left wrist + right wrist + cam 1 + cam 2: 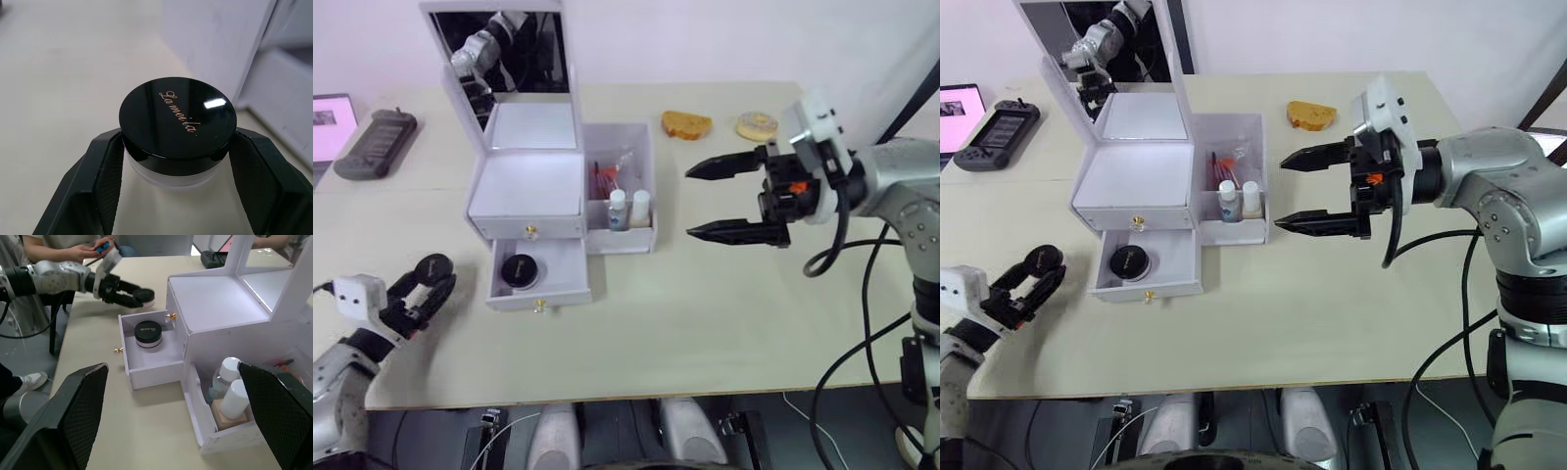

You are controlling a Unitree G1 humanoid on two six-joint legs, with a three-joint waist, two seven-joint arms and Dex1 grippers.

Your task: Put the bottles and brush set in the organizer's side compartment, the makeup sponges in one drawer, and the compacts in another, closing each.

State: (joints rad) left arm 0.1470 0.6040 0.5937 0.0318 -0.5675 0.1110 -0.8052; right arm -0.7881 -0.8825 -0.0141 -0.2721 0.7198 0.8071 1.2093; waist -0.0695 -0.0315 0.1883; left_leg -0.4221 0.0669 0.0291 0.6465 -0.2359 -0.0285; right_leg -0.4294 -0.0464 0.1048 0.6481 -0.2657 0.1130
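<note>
At the table's left front, my left gripper (431, 276) is shut on a round black compact (177, 120) with a clear base, held left of the organizer (527, 186). The organizer's lower drawer (540, 291) stands open with a second compact (520, 270) inside; the upper drawer (529, 227) is shut. Both bottles (619, 209) stand in the side compartment (646, 147), with the brush set (607, 176) behind them. Just right of that compartment, my right gripper (689, 203) hovers open and empty. The makeup sponges are out of view.
The organizer's mirror lid (504, 59) stands upright. A piece of bread (686, 124) and a round pastry (756, 125) lie at the back right. A dark handheld device (377, 142) and a pink tablet (328, 116) lie at the back left. A person's hands (73, 252) show beyond the table.
</note>
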